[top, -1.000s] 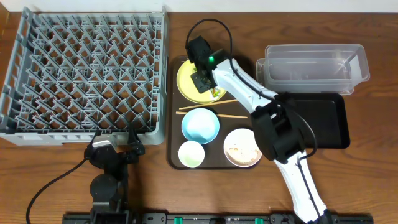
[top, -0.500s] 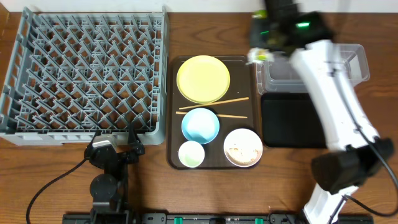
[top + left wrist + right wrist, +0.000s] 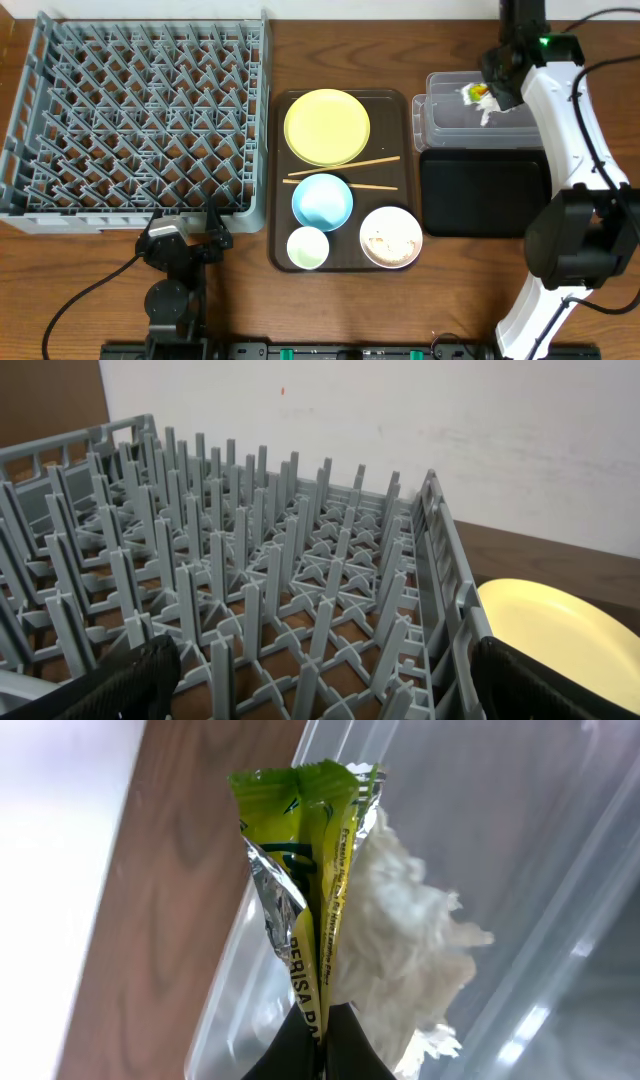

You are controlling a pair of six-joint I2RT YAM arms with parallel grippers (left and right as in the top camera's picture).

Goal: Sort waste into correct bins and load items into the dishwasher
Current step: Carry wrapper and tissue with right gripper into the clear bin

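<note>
Your right fingers (image 3: 290, 1058) have swung away from the yellow-green plate (image 3: 326, 127) and across to the clear plastic tub (image 3: 447, 128), so the waste-sorting step is in hand. They are pressed together on the bottom edge of the snack wrapper (image 3: 305, 870), which stands up from them with the crumpled white tissue (image 3: 400, 950) bunched against it, both hanging over the tub's open mouth. The next move, I judge, calls for parting them so the waste drops inside. Your left fingers (image 3: 130, 680) are spread wide, idle at the edge of the grey dish rack (image 3: 260, 590).

Brown wooden table (image 3: 100, 285) before a plain white wall (image 3: 420, 410)
</note>
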